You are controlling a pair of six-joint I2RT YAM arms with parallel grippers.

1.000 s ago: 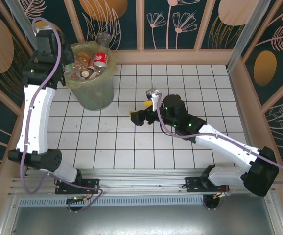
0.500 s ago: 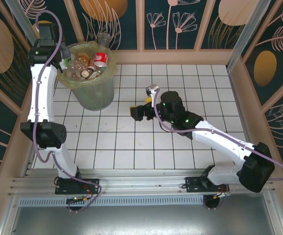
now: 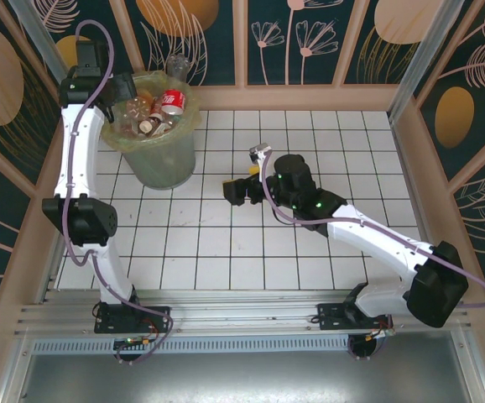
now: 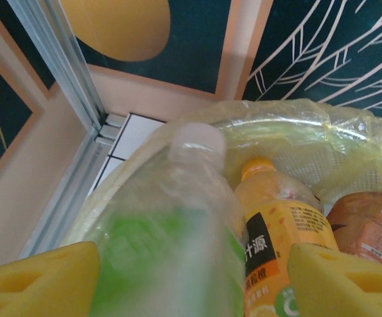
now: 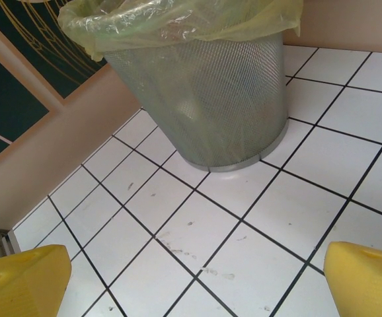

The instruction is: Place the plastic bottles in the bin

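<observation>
The bin [image 3: 160, 161], a mesh bucket lined with a yellow-green bag, stands at the back left and holds several plastic bottles [image 3: 152, 111], one with a red label [image 3: 173, 100]. My left gripper [image 3: 118, 87] hangs over the bin's left rim, open. In the left wrist view a blurred, clear bottle with a green label [image 4: 171, 224] lies loose between the left gripper's [image 4: 194, 281] spread yellow fingers, above an orange bottle [image 4: 277, 224] and a brown one [image 4: 369, 224]. My right gripper [image 3: 241, 186] hovers open over the tiles right of the bin [image 5: 204, 86], nothing between its fingers [image 5: 197, 277].
A clear bottle top [image 3: 178, 65] sticks up at the bin's far rim by the back wall. Wooden walls and a metal rail [image 4: 65, 86] close in behind and left of the bin. White tiled floor [image 3: 326, 143] stretches to the right.
My left arm has swung back and down over the bin's left rim, and its jaws have opened off the green-labelled bottle. The right gripper has shifted slightly toward the back wall.
</observation>
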